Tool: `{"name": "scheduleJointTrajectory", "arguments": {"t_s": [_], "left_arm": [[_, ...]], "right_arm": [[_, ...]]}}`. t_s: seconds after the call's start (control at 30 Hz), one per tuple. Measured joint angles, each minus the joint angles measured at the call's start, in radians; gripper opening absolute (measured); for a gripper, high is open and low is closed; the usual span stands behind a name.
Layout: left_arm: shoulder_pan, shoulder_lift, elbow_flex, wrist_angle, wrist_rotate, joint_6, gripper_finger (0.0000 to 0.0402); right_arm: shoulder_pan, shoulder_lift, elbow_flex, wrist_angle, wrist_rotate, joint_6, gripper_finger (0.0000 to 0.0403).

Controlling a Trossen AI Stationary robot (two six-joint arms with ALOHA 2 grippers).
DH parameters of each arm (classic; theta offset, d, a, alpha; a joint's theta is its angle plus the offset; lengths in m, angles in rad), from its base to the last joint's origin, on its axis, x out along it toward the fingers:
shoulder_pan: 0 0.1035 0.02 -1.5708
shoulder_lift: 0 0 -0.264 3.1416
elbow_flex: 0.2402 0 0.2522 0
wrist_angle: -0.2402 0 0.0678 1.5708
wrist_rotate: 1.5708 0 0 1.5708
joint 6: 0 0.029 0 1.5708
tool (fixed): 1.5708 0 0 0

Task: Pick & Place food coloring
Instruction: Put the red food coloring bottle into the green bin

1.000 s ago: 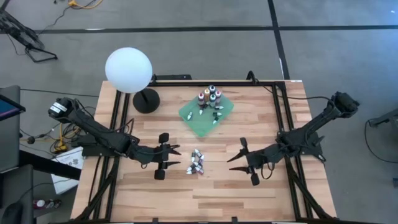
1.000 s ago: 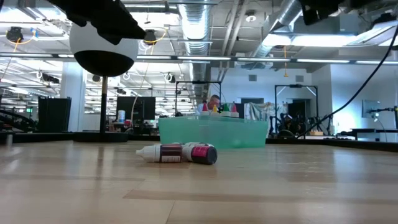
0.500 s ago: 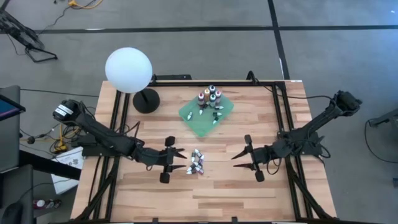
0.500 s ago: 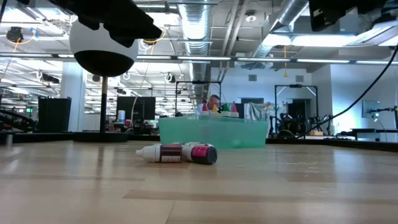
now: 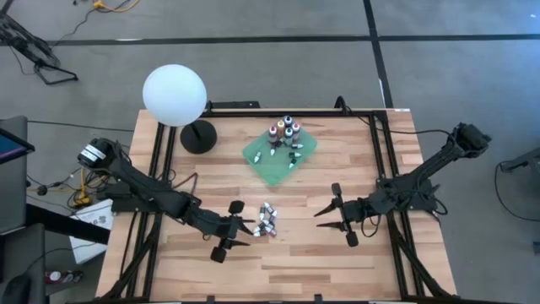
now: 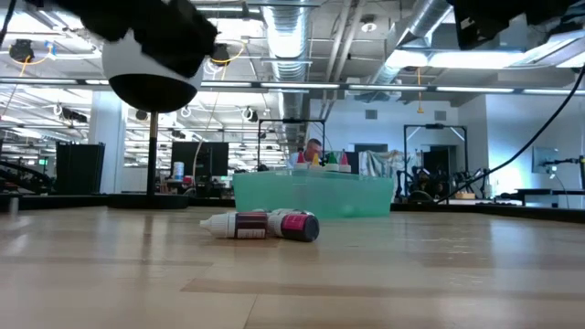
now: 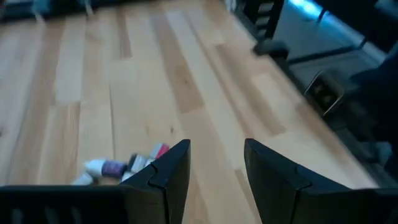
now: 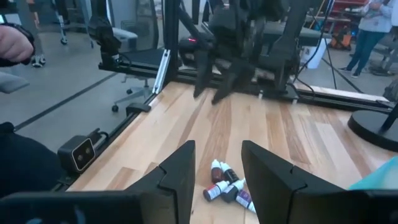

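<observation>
Light wooden table (image 5: 287,253) framed by black rails, grey floor around it, open workshop with ceiling ducts beyond in the low view. White globe lamp (image 5: 175,95) on a black base at the far left corner. Green square bin (image 5: 278,159) toward the far middle, carrying several upright food coloring bottles (image 5: 283,131) and a few lying ones. Small cluster of fallen bottles (image 5: 267,221) near the table's middle, lying on bare wood, touching one another; seen side-on in the low view (image 6: 265,225) and from the right wrist (image 8: 225,183). Left gripper (image 5: 229,230) just beside that cluster on its left, above the wood, fingers spread apart, nothing between them. Right gripper (image 5: 337,221) well apart to the cluster's right, fingers likewise parted, holding nothing.
</observation>
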Motion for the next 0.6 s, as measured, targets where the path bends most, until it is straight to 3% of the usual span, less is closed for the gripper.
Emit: {"name": "scheduleJointTrajectory", "arguments": {"t_s": [0.43,0.6], "left_arm": [[0.016,0.266,0.129,-0.053,-0.067,0.012,0.0145],[0.028,0.312,0.147,-0.048,-0.099,-0.004,0.0145]], "right_arm": [[-0.006,0.000,0.000,-0.012,0.000,0.034,0.0123],[-0.006,0.000,0.000,-0.014,0.000,0.035,0.0122]]}}
